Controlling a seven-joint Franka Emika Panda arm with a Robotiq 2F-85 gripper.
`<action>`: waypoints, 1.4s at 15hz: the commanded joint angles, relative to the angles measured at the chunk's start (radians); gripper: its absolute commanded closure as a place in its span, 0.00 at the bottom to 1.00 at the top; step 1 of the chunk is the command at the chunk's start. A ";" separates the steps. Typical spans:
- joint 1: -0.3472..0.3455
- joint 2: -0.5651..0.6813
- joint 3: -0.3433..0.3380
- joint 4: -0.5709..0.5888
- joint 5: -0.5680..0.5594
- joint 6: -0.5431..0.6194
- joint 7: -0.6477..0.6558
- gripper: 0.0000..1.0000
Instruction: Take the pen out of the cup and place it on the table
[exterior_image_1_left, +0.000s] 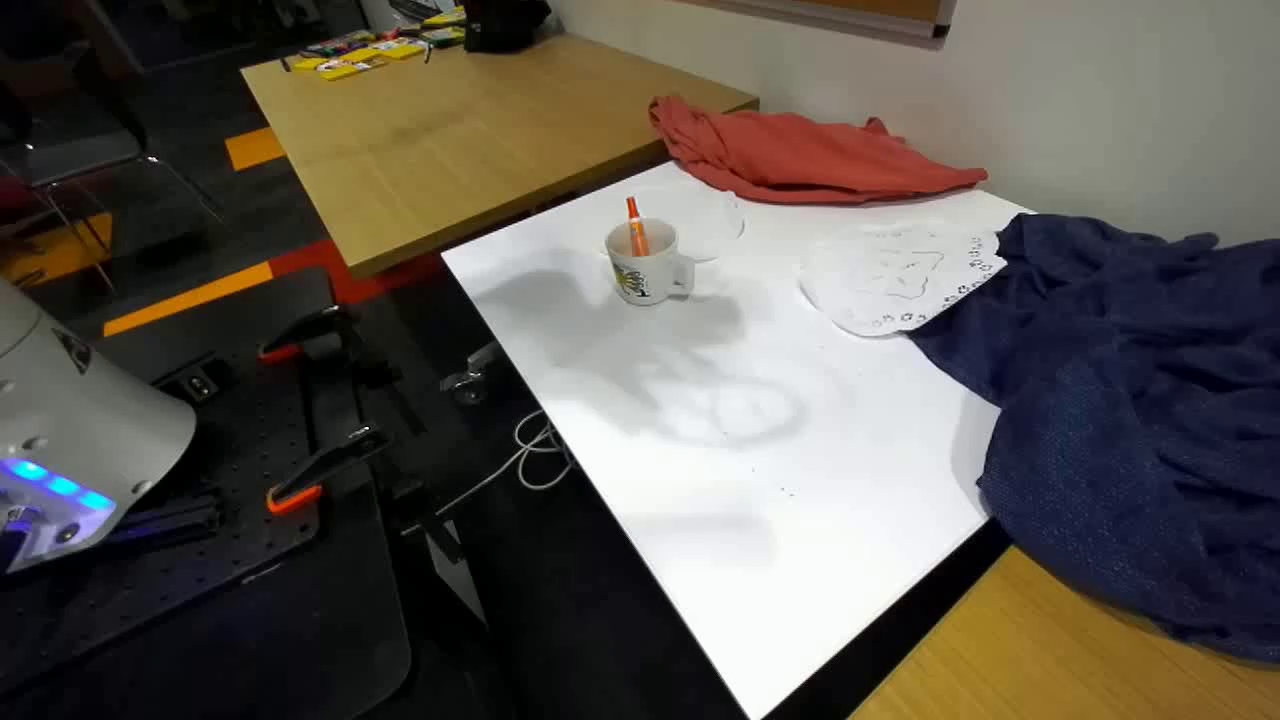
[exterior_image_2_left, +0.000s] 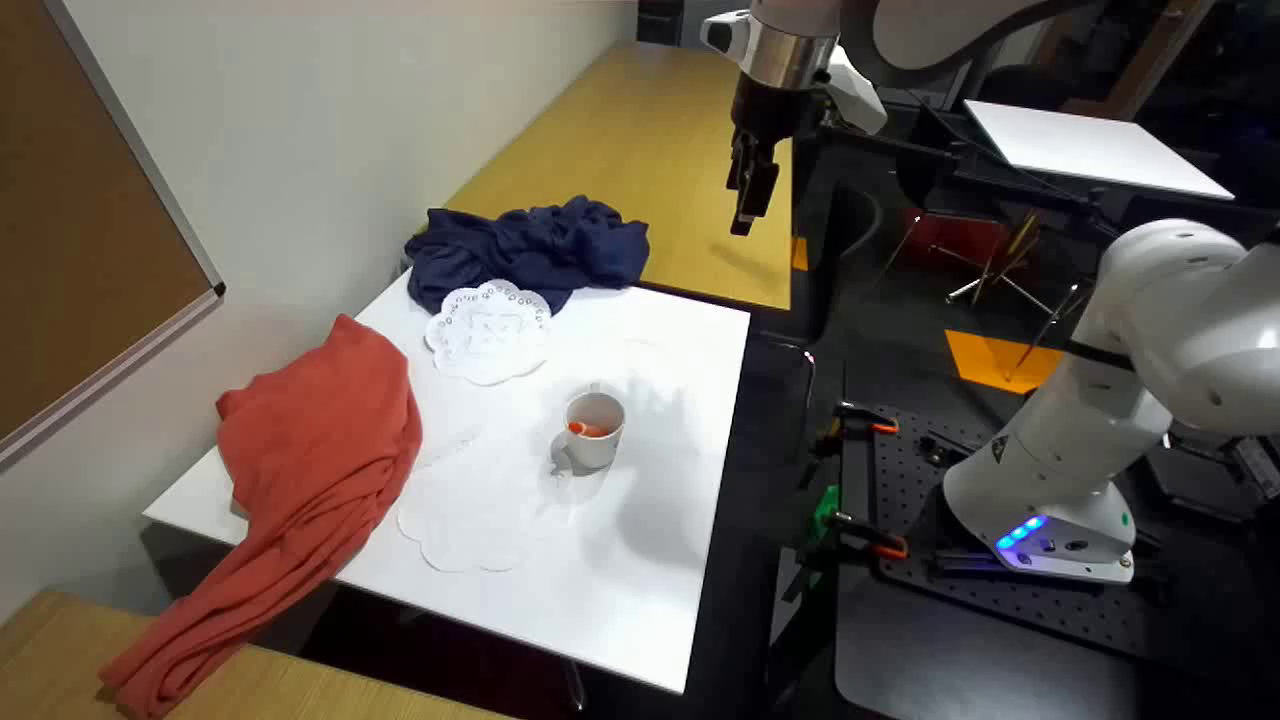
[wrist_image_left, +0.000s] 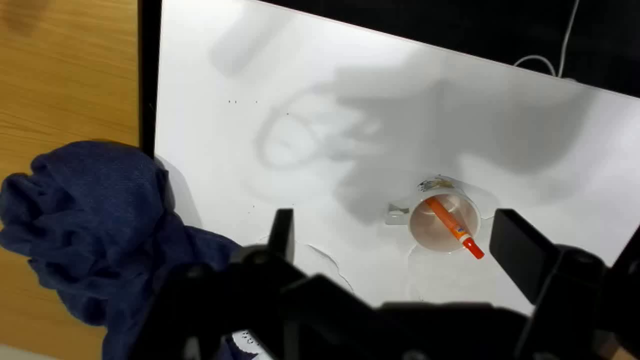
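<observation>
The orange-red pen (exterior_image_1_left: 638, 236) leans inside the white cup (exterior_image_1_left: 655, 282), its red end sticking up past the rim. The pen also shows in an exterior view (exterior_image_2_left: 588, 430) and the wrist view (wrist_image_left: 450, 223). The cup also shows in an exterior view (exterior_image_2_left: 592, 455) and the wrist view (wrist_image_left: 424, 234); it stands upright on the white table (exterior_image_1_left: 850, 480), its handle to one side. My gripper (exterior_image_2_left: 748, 205) is open and empty, high above the surfaces. In the wrist view, the cup and pen appear between the open fingers (wrist_image_left: 395, 225), far below them.
A red cloth (exterior_image_1_left: 810, 155) and a dark blue cloth (exterior_image_1_left: 1130, 420) lie along the wall side. A white doily (exterior_image_1_left: 890, 275) lies by the blue cloth; another pale doily (exterior_image_2_left: 460, 520) lies near the cup. Wooden tables (exterior_image_1_left: 480, 130) adjoin both ends.
</observation>
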 joint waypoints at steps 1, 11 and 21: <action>0.008 0.000 -0.007 0.002 -0.003 -0.003 0.003 0.00; 0.033 0.025 -0.034 0.008 0.035 0.049 -0.106 0.00; 0.117 0.178 -0.108 0.027 0.310 0.239 -0.575 0.00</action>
